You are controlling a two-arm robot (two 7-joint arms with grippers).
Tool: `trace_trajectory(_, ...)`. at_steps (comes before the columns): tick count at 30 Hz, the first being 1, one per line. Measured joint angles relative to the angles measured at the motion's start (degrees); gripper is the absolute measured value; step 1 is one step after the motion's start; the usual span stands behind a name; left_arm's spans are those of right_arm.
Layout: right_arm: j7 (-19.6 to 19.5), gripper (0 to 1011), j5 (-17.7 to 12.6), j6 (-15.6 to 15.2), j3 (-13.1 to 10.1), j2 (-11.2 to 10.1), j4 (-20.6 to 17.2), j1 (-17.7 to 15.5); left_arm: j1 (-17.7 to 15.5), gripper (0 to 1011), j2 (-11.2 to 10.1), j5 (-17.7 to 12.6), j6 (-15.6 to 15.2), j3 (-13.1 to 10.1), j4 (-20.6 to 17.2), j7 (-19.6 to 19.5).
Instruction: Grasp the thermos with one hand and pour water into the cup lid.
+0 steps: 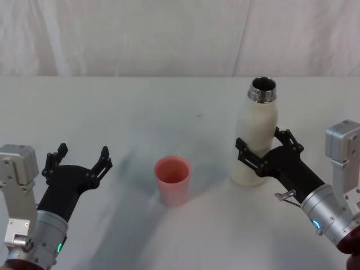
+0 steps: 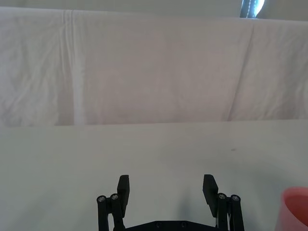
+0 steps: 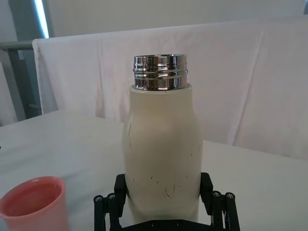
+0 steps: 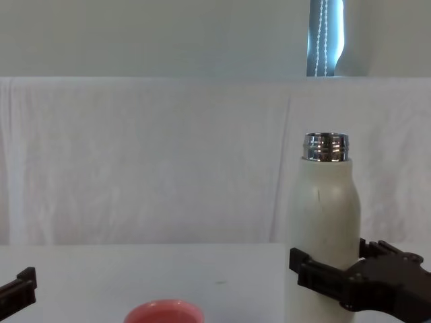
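The thermos stands upright at the right of the white table, cream-white with its silver neck open; it also shows in the right wrist view and the chest view. My right gripper straddles its lower body, one black finger on each side and close to the wall, still spread wide. The cup lid, a small salmon-pink cup, stands upright at the table's middle, left of the thermos. Farther left, my left gripper rests open and holds nothing.
The white table runs back to a white cloth backdrop. Bare tabletop lies between the cup lid and each gripper and behind the cup lid.
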State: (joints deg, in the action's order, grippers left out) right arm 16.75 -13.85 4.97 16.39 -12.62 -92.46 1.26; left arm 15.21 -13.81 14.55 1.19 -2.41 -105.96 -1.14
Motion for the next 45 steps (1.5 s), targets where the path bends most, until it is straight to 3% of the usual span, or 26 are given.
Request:
trace_trajectory(26,1.26,946,0.71,3.23,1.60,-0.65,1.67,0.68,0.00,1001,0.00,0.00,0.00,0.00,0.00,0.00)
trace_trajectory(45,1.07,946,1.07,3.26,1.65,-0.56,1.80,0.61,0.00,1001,0.00,0.00,0.00,0.00,0.00,0.00)
